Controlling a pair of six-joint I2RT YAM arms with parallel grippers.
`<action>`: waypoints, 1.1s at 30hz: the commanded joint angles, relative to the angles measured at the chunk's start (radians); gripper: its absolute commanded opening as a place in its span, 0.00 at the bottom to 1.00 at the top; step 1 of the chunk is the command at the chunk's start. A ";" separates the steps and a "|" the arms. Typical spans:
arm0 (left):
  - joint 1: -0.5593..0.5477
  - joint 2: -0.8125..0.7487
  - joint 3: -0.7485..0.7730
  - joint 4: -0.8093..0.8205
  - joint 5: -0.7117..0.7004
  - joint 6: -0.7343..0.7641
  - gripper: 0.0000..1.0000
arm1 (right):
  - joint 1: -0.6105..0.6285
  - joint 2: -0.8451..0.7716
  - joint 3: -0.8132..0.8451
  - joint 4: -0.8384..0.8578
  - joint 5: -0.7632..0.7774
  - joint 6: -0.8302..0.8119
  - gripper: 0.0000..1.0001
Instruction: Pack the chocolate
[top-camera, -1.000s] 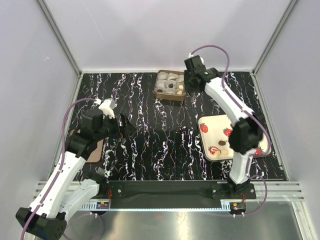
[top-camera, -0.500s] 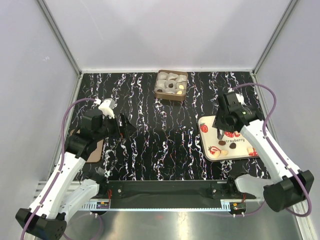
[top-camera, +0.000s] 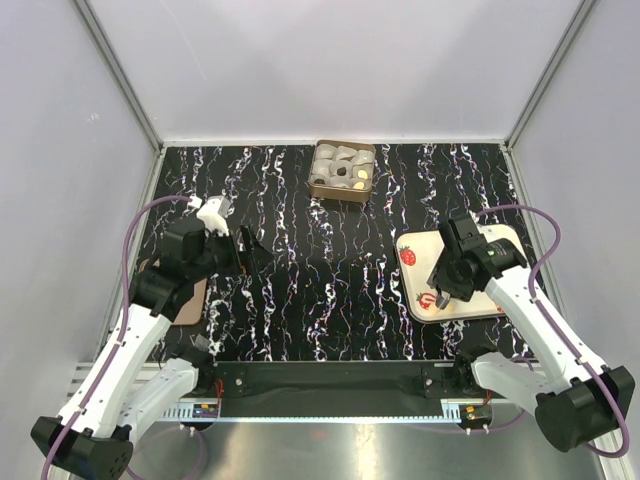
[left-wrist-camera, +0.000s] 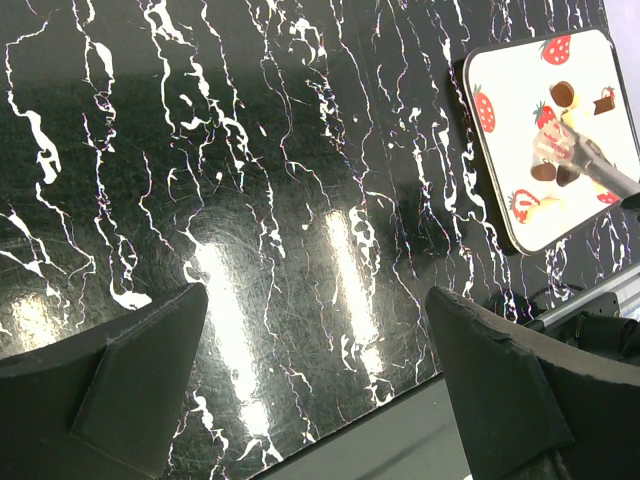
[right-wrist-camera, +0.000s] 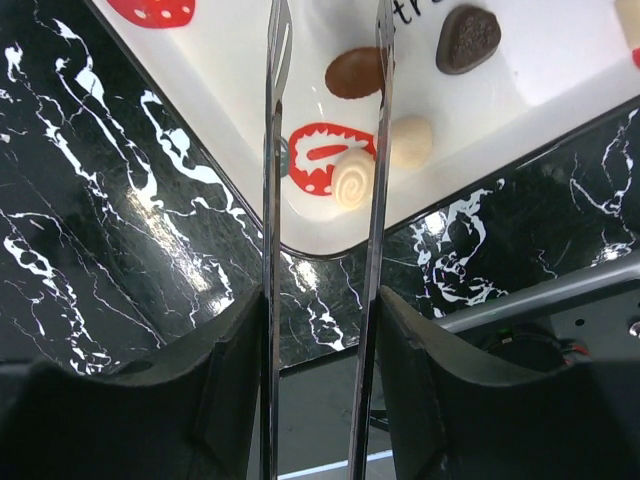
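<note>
Several chocolates lie on the white strawberry-print tray (right-wrist-camera: 250, 110): a brown round one (right-wrist-camera: 355, 72), a dark heart-shaped one (right-wrist-camera: 468, 38), a cream ball (right-wrist-camera: 411, 140) and a cream swirl (right-wrist-camera: 351, 178). My right gripper (right-wrist-camera: 320, 300) is shut on metal tongs (right-wrist-camera: 272, 150), whose two blades stand apart over the tray's near-left corner, on either side of the brown one and the swirl. From above, the right gripper (top-camera: 447, 285) hides the brown and dark chocolates. My left gripper (top-camera: 245, 250) hangs open and empty over the left of the table, far from the tray (left-wrist-camera: 510, 130).
A brown box (top-camera: 342, 170) with white paper cups stands at the back middle; a dark piece (top-camera: 340, 172) and a tan piece (top-camera: 361, 184) sit in its cups. A brown flat piece (top-camera: 190, 300) lies under the left arm. The table's near edge runs close below the tray.
The right arm with the tongs has swung from the box at the back to the tray and come down over its near-left corner. The left arm has not moved.
</note>
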 joint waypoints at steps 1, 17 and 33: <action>0.000 -0.008 -0.006 0.039 0.019 -0.004 0.99 | 0.000 -0.036 -0.017 -0.007 -0.022 0.056 0.53; 0.002 -0.020 -0.023 0.041 0.022 -0.009 0.99 | 0.000 -0.066 -0.027 -0.059 -0.026 0.064 0.53; 0.000 -0.020 -0.026 0.057 0.037 -0.029 0.99 | 0.000 -0.084 -0.059 -0.017 -0.086 0.036 0.47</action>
